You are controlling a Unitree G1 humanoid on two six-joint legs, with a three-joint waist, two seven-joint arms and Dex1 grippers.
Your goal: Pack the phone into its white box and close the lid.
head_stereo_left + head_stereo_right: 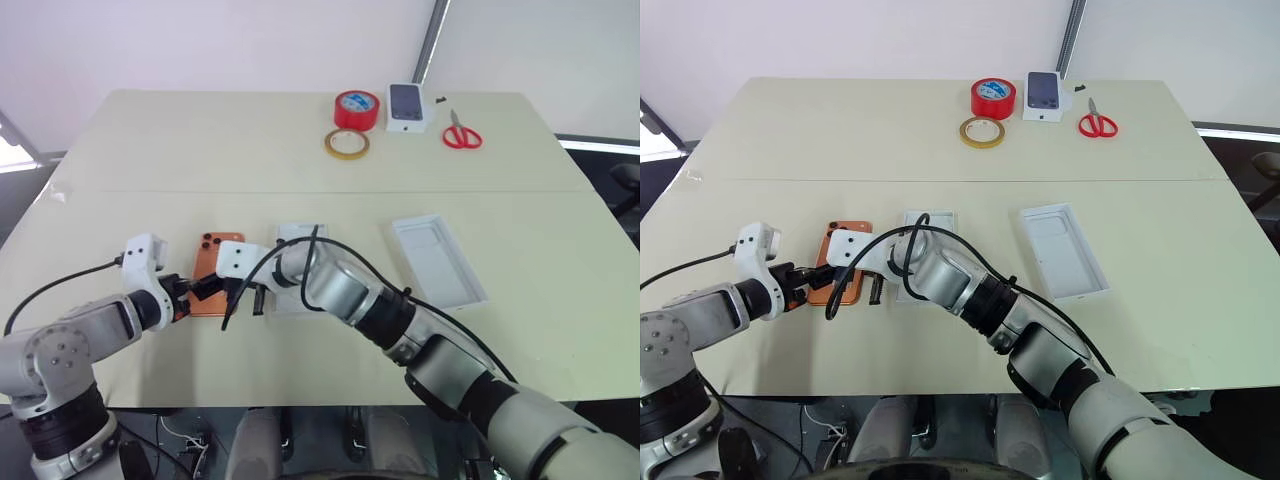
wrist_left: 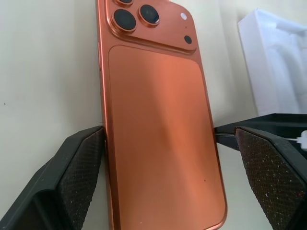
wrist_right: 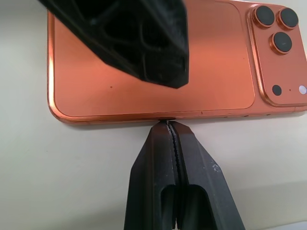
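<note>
Phone: orange, slab-shaped metal-backed smartphone (image 2: 158, 129), lying flat and back-up near the front edge of the cream surface (image 1: 300, 150), toward its left side; three-lens camera cluster at the corner away from the robot.
Left hand: left hand (image 2: 168, 153) spread wide, its textured black pads (image 2: 84, 163) flanking the phone's two long edges at the end nearer the robot; one pad sits just beside an edge, contact cannot be told; nothing is gripped.
Right hand: right hand (image 3: 171, 125) clenched on nothing, its paired tips set against the middle of the phone's long edge that faces the box.
White box: shallow white cardboard tray (image 1: 925, 222), just beside the phone on the side toward the surface's right edge, partly hidden by the right arm.
Lid: white rectangular cardboard cover (image 1: 440, 260), hollow side up, well apart toward the right edge.
Handling (judged): rigid, thin and fairly dense; it will not flex. The smooth back and rounded rim look slippery.
Where to hold (judged): across the width, pads on the two long edges near mid-length, clear of the raised lenses.
Risk (judged): lying flush, its edges give little purchase; a shallow pinch could squirt it sideways. The clenched right tips may serve as a stop.
Step (judged): grasp not yet made.
</note>
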